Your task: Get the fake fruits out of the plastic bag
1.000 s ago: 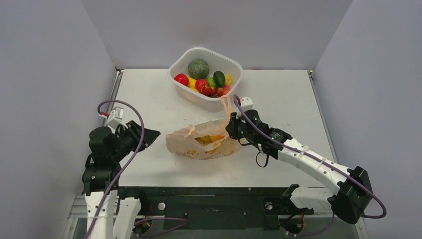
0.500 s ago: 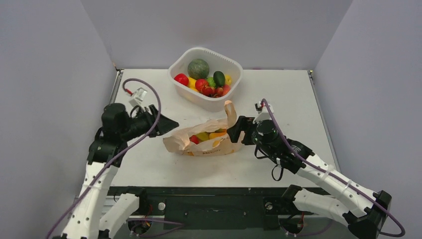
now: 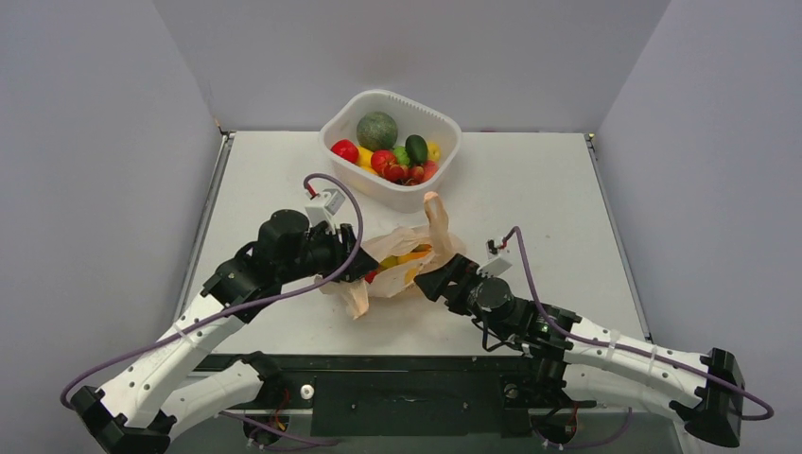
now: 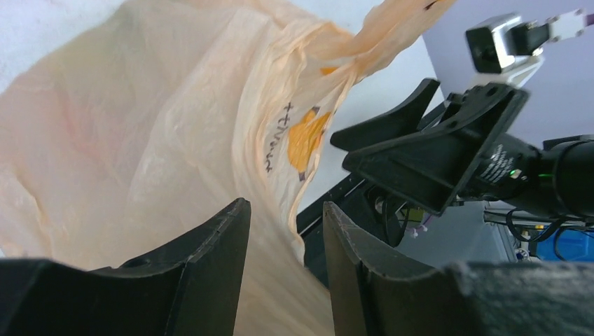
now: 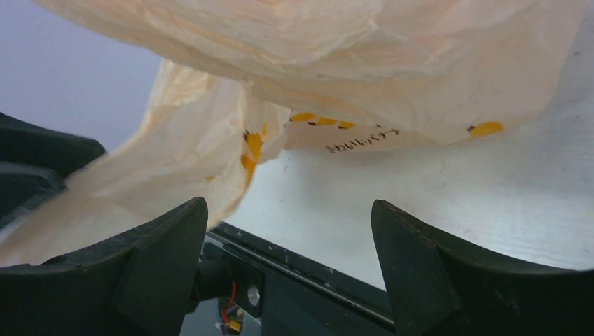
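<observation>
The bag lies crumpled on the table between the arms, near the tub. Its dark print beside orange marks is too small to read. The left gripper stands partly open, with bag film showing in its gap. The right gripper is spread wide and holds nothing. Only the overhead view shows fruits inside the bag.

Both jaws crowd plastic bag — tub maybe touching behind.
</observation>
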